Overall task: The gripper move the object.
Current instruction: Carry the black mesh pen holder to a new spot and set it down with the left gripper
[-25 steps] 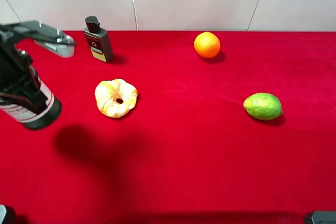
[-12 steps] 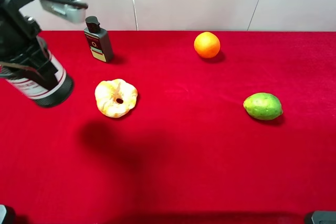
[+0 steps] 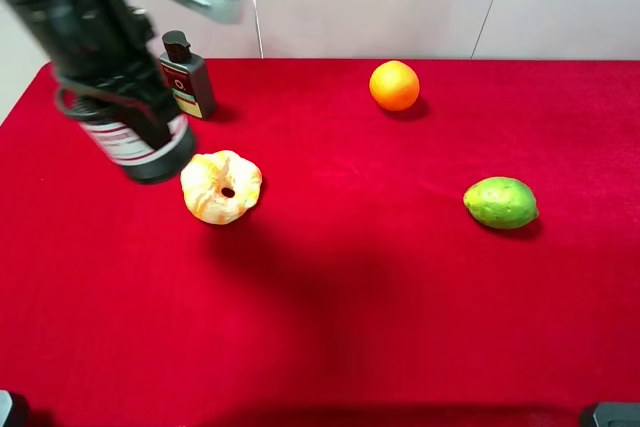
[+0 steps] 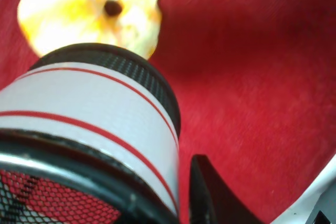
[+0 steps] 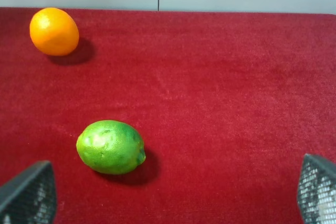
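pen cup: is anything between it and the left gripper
Nothing visible does: the left gripper is shut on the pen cup. Nearest in the high view are the peeled yellow fruit just to its right and the dark bottle behind it.

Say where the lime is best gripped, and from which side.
Grip the lime across its narrow middle, probably straight down from above. It lies on its side on the cloth, long axis left to right in the high view, with nothing close by, so there is room in front and behind.
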Robot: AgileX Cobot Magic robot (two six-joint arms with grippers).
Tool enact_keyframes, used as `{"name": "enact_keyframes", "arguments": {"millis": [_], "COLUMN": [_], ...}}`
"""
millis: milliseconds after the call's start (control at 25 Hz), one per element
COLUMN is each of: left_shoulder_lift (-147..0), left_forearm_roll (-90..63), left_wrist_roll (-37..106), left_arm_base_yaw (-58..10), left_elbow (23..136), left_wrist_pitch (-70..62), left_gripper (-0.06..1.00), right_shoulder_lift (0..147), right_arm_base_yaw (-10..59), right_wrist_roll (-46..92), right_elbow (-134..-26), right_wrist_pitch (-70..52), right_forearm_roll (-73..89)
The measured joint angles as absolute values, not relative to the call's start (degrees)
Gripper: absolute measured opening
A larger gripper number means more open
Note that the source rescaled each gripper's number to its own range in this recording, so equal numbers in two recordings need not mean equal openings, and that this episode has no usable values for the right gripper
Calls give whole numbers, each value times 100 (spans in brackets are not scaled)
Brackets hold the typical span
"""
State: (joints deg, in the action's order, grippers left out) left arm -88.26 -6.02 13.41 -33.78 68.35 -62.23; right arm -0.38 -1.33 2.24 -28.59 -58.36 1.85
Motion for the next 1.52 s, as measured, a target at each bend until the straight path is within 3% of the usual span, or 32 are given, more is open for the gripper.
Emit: {"name": "enact_keyframes", "arguments": {"millis": [600, 1520], "left_shoulder_lift": [-10794, -13147], "left_forearm_roll": [-547, -351], "left_wrist_roll": [1334, 1556], "left_arm_base_yaw": [-4653, -5664], "left_elbow": [9015, 11517], "left_wrist_pitch": [-6628, -6640], "left_gripper": [0, 0], "right_shoulder_lift": [-38, -38], "right_arm_base_yaw": [-133, -133], "right_wrist_roll": [224, 224], "right_elbow": [-2859, -2859], "right_wrist_pitch": [-5836, -5836], "right_forearm_roll": [185, 185]}}
